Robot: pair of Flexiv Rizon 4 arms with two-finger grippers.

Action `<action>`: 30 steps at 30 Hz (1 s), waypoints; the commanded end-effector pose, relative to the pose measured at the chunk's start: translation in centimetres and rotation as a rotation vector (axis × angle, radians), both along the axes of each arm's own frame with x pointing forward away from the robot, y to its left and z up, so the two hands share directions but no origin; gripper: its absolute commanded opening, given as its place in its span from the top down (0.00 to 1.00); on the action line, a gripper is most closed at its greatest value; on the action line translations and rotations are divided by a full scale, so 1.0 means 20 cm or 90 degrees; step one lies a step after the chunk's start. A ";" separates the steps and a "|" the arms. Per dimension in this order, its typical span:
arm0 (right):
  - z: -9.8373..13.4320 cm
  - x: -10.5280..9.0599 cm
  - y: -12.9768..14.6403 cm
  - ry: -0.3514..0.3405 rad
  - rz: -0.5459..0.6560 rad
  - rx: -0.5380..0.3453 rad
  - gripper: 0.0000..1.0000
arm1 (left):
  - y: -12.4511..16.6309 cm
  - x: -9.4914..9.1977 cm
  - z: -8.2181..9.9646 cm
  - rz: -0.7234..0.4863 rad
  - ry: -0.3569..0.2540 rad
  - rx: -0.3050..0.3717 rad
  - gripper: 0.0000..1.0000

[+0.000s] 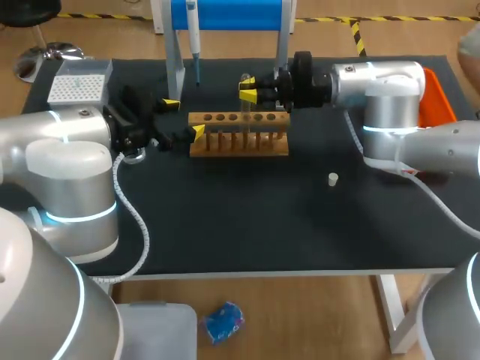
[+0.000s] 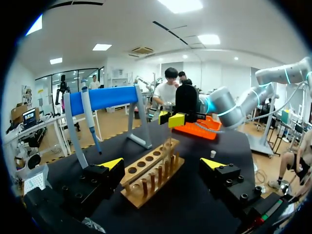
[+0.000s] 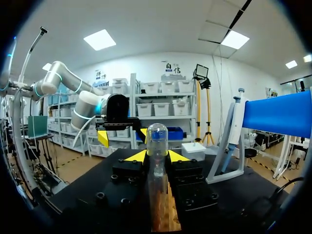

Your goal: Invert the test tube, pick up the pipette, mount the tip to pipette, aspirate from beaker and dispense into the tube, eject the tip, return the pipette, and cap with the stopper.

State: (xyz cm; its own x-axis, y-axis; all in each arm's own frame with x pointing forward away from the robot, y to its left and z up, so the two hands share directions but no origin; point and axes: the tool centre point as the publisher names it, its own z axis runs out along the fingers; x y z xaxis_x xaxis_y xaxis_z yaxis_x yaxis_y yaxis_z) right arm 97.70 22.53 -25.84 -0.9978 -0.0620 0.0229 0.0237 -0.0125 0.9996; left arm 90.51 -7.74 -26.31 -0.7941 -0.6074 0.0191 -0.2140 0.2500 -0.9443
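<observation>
In the right wrist view the test tube is seen clamped between the fingers of the right gripper, long axis upright and rounded closed end up. In the head view it is barely made out. The left gripper is held wide open, the wooden rack standing ungripped beyond and below its fingertips.

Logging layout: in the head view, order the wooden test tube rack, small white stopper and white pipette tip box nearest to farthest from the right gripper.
1. Wooden test tube rack, just in front of the right gripper.
2. Small white stopper, on the table's right side.
3. White pipette tip box, far left corner.
</observation>
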 end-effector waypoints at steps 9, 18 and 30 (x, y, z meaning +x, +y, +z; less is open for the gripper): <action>0.08 -0.04 0.00 -0.009 -0.008 -0.007 1.00 | 0.00 0.00 -0.01 0.002 -0.002 -0.001 0.00; 0.15 -0.05 -0.01 0.006 -0.020 0.006 1.00 | 0.00 0.00 -0.01 0.002 -0.002 -0.001 0.00; 0.25 -0.05 -0.02 -0.013 -0.026 0.008 1.00 | 0.00 0.00 -0.01 0.002 -0.002 -0.001 0.00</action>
